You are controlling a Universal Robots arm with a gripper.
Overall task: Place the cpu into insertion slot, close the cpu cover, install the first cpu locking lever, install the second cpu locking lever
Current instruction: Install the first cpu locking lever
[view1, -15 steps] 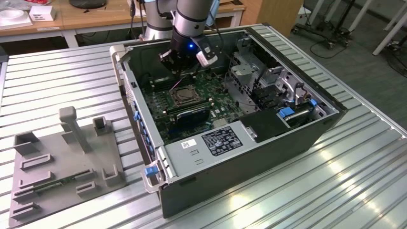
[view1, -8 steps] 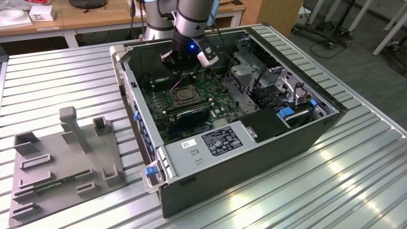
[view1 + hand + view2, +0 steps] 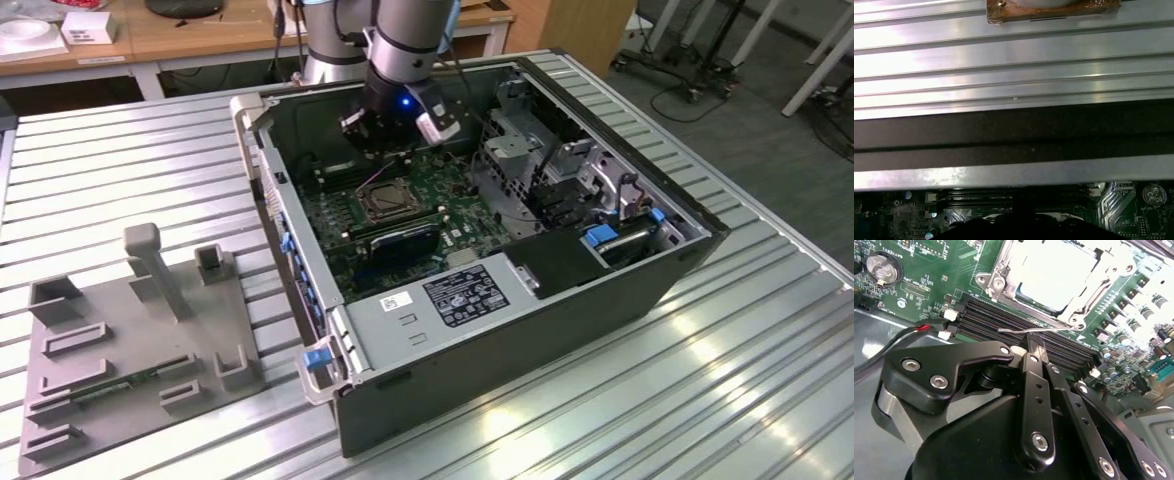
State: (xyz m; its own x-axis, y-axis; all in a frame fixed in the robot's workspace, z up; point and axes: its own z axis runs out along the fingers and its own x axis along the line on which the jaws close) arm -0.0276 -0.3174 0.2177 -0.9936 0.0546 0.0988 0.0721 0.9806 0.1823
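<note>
Two steps looked done. Nearest in the second wrist view, the end effector (image 3: 1035,347), drawn narrow and seemingly empty, hovered just beside a thin wire locking lever (image 3: 1024,331) that appeared unlatched. Beyond it the cpu (image 3: 1054,275) sat in the insertion slot (image 3: 988,280) under the lowered cpu cover (image 3: 1074,310).

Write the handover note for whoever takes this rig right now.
Gripper: inside the open computer case, low over the motherboard, close beside a thin wire locking lever.
The cpu sits in the insertion slot, and the cpu cover lies down over it.
Done: cpu placed, cover closed.
Left: the levers; whether either is latched cannot be told.
</note>
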